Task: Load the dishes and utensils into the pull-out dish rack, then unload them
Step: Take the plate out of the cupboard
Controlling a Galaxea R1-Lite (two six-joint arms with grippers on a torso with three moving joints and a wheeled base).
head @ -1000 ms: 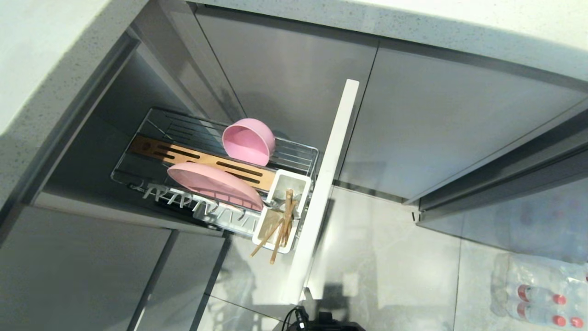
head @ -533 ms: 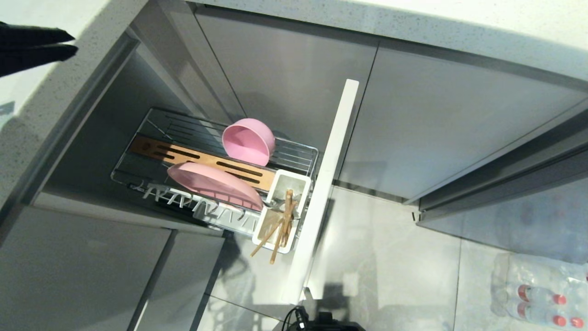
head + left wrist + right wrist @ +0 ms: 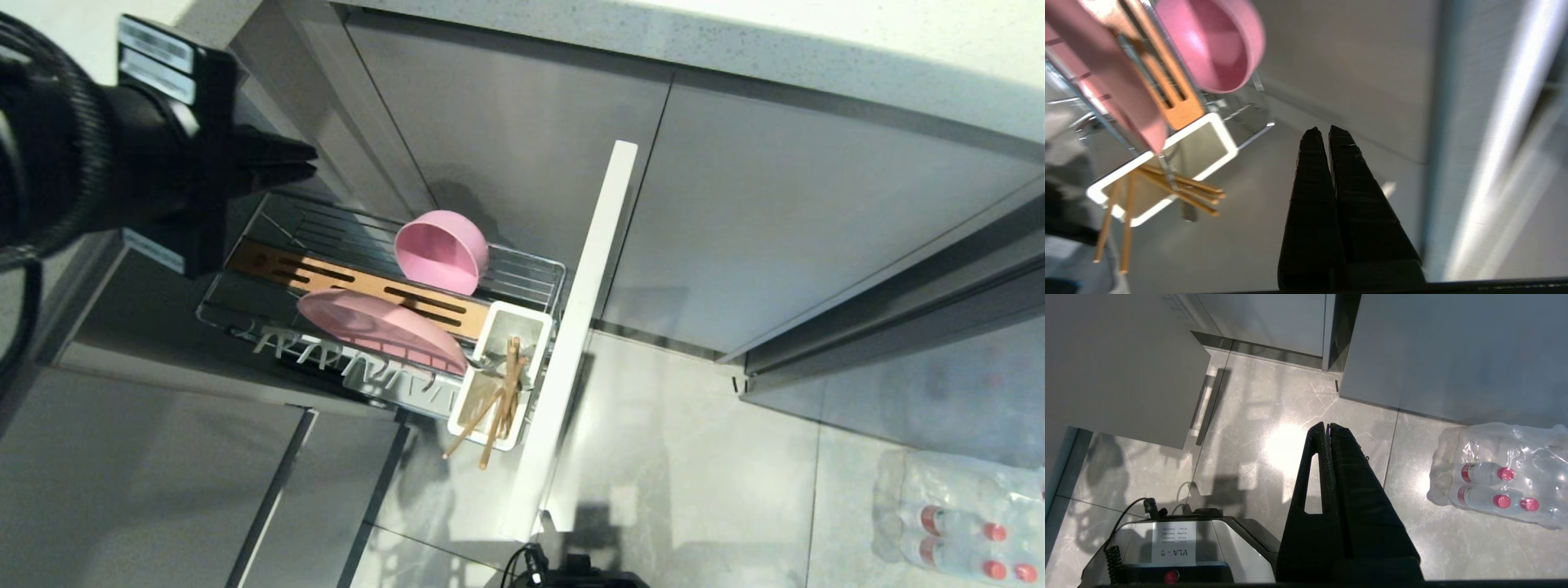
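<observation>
Bottles [image 3: 1498, 486] appear nearest right pincer [image 3: 1327, 425].

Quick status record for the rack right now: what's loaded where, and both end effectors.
rack: pull-out dish rack extended from the cabinet
bowl: pink bowl tipped on its side on the wire basket
plate: pink plate leaning in the pronged tray
utensil cup: white utensil cup at the front panel end, holding chopsticks
spoon: not clearly seen
left end effector: left end effector shut, empty, above the rack's far end
right end effector: right end effector shut, empty, over the floor
</observation>
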